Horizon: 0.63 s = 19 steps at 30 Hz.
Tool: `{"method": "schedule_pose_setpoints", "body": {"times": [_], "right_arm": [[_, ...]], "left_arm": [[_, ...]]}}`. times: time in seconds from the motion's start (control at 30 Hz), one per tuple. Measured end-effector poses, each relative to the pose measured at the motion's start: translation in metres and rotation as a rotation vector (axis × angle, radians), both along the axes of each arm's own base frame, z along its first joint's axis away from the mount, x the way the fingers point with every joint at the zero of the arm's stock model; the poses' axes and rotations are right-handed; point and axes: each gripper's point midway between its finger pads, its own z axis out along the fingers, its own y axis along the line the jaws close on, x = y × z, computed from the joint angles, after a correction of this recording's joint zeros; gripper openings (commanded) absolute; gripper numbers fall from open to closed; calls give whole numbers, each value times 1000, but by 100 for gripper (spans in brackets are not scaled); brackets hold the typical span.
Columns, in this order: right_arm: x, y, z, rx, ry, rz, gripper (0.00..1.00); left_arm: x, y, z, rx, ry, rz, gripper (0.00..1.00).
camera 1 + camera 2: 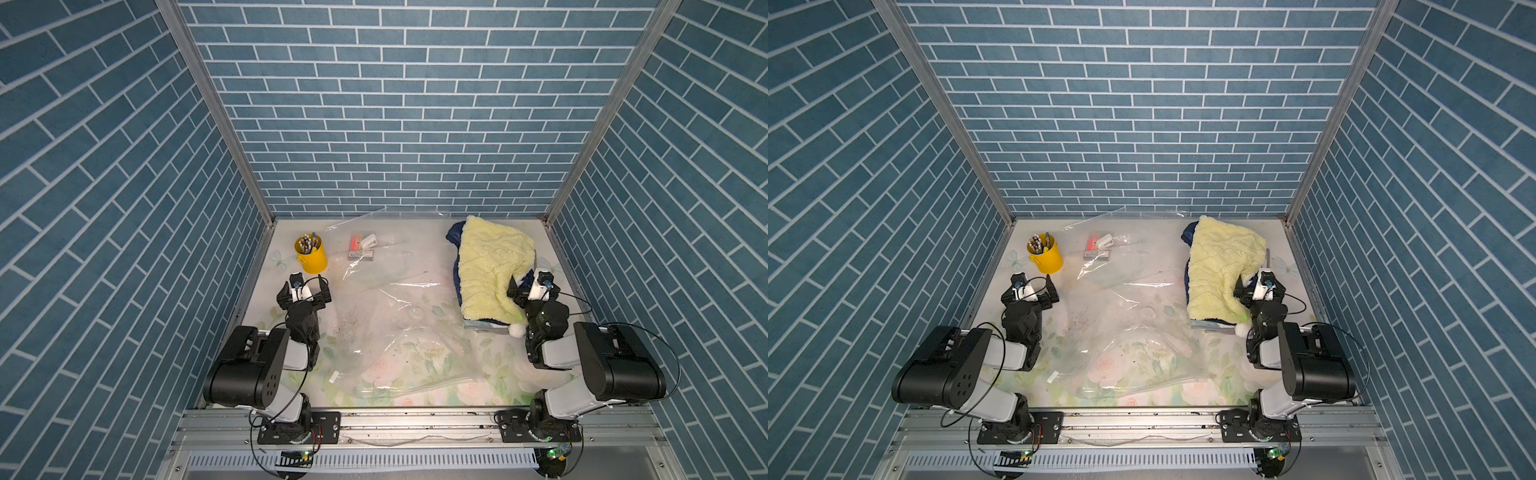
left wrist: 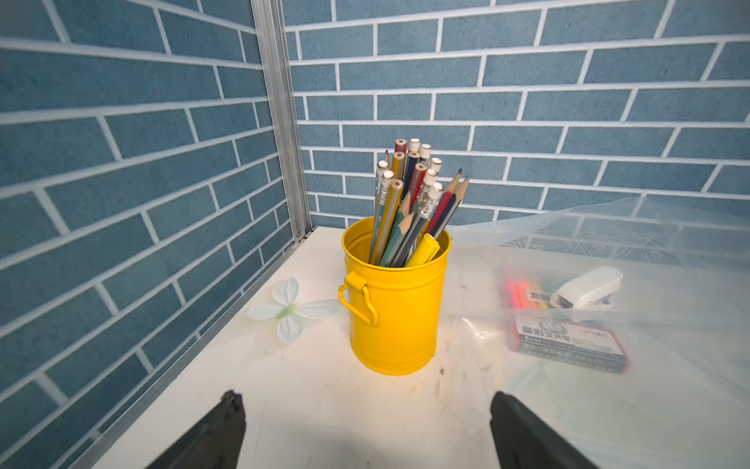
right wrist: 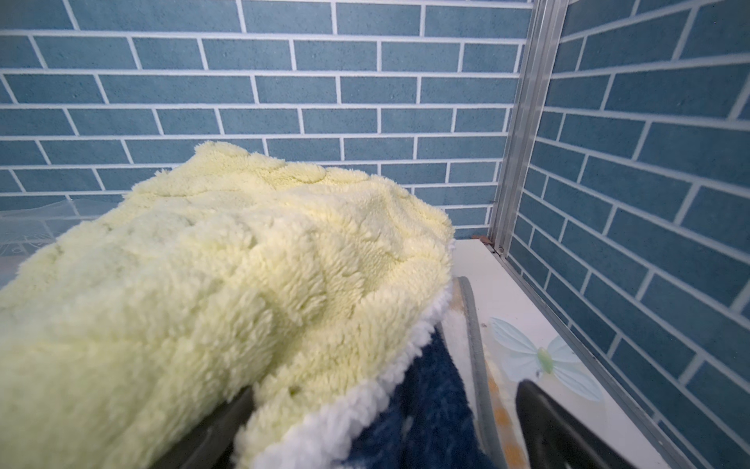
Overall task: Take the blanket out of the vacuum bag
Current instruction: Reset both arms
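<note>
Tabletop, floral print, walled in blue brick.

- Vacuum bag: clear and crinkled. It lies flat across the middle of the tabletop, from the far edge almost to the near edge. Its round valve faces up near the centre, and a small white clip sits toward the near left.
- Blanket: pale yellow fleece, outside the bag, heaped by the far right corner over dark blue fabric.
- Right gripper: jaws spread wide at the blanket's near right corner. In the right wrist view the fleece drapes over one finger and the other finger stands clear. Nothing is pinched.
- Left gripper: jaws spread wide, holding nothing, just short of the yellow pen cup near the far left corner.
- A marker box and white stapler lie at the far edge, seen through the bag's film.
</note>
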Motion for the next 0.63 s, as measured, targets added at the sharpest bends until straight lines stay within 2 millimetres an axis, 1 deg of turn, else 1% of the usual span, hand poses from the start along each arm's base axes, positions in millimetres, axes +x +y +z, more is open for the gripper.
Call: {"method": "schedule_pose_setpoints", "body": {"times": [0.37,0.63], "right_arm": [[0,1,0,-23,-1,-17,99],[0,1,0,-26,-1,-26,99]], "left_arm": [[0,0,-1,0,3,0,100],[0,1,-5,-4,21,-5,99]]}}
